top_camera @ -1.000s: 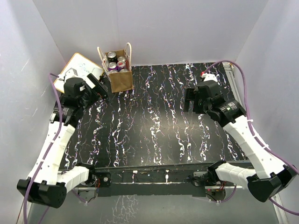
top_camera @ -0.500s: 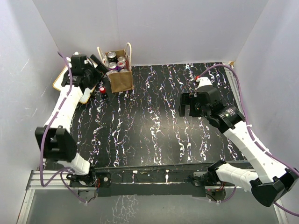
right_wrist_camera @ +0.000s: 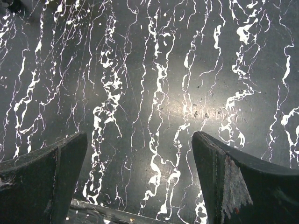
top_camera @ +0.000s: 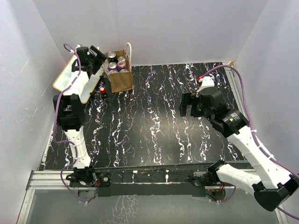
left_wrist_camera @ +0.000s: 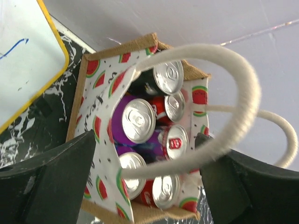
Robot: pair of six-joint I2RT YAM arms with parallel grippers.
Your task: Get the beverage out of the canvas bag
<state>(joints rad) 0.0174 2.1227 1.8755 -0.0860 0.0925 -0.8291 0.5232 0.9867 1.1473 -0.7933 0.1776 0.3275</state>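
Judged as early in the task: positioned for reaching in, without any grasp. Look for the canvas bag (top_camera: 122, 79) at about 11 o'clock on the table (top_camera: 154, 121), standing upright with the mouth open. Inside, in the left wrist view, can count about six beverage cans (left_wrist_camera: 138, 120), all upright and packed tight, silver tops up, some purple and some red. Appears full, so probably not emptied at all. Only one doubt: at 8 o'clock of the bag, just beside it on the table, a small red thing (top_camera: 102, 89), maybe a can taken out already, but too small to tell.

Left hand (top_camera: 99, 52) at about 10 o'clock of the bag mouth, above it and looking down into it. Spread wide and holding nothing, with both fingers (left_wrist_camera: 51, 182) apart from the cans. Must note also an off-white loop handle (left_wrist_camera: 243, 93) crossing between hand and cans, possibly in the way when going down. Right hand (top_camera: 189, 103) at about 3 o'clock of the table, well apart from the bag, over bare table, likewise spread wide and empty.

Left to do, as a judgement only: lower the left hand past the handle, close on one can, pull it straight up, put it down on the table.
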